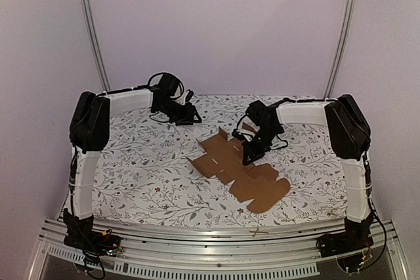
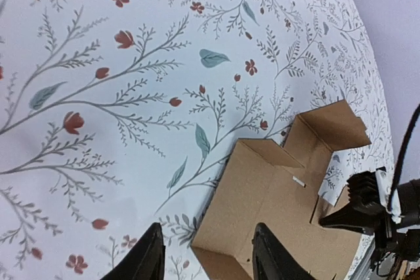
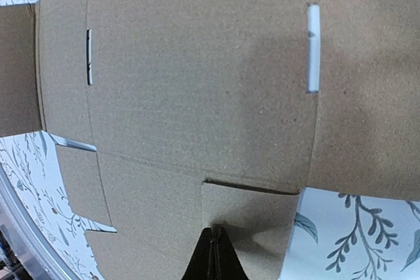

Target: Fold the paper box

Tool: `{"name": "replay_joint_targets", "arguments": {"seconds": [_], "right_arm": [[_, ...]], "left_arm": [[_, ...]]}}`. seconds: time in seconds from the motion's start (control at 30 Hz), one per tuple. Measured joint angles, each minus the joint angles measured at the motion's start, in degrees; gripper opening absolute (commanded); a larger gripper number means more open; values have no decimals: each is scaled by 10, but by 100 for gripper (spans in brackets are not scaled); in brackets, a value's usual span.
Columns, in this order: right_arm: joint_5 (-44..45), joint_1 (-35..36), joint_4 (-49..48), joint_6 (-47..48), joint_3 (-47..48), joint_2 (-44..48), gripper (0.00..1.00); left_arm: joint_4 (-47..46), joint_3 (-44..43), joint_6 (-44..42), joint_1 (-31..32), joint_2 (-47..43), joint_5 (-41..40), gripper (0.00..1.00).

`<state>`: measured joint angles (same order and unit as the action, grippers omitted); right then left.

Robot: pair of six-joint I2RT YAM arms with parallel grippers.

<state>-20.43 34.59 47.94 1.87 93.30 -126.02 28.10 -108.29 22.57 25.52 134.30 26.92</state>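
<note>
Black fingers of the right gripper (image 3: 213, 257) are pinched tight together, tips down at a flap of the box (image 3: 197, 96). The box lies mostly flat on the floral table (image 1: 144, 168), right of centre. The left gripper (image 2: 207, 260) hangs parted and empty, near its far-left corner.

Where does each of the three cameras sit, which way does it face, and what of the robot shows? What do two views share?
Top external: above and behind the robot, looking down at the paper box on the table; left claw, right claw show.
Left wrist: raised over the table, looking slantwise at the box; open left claw shows.
Right wrist: close above the box, facing down; shut right claw shows.
Shared: every view sees the box.
</note>
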Motion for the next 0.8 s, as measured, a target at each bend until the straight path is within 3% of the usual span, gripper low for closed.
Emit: {"name": "replay_joint_targets", "arguments": {"seconds": [0.17, 0.33, 0.4, 0.57, 0.8], "right_arm": [[-18, -4, -15, -73, -35, 19, 0], [-23, -4, -58, -163, -110, 65, 0], [-29, -4, -82, -201, -145, 86, 0], [-58, -3, -134, -273, -185, 103, 0], [-88, -1, -180, -299, -194, 93, 0]], "left_arm": [[-2, 80, -16, 44, -170, -88, 47], [-44, 201, 22, 190, -306, -188, 46], [-63, 270, 53, 258, -334, -232, 39], [-59, 353, 116, 381, -317, -318, 18], [-37, 360, 151, 400, -259, -382, 8]]}}
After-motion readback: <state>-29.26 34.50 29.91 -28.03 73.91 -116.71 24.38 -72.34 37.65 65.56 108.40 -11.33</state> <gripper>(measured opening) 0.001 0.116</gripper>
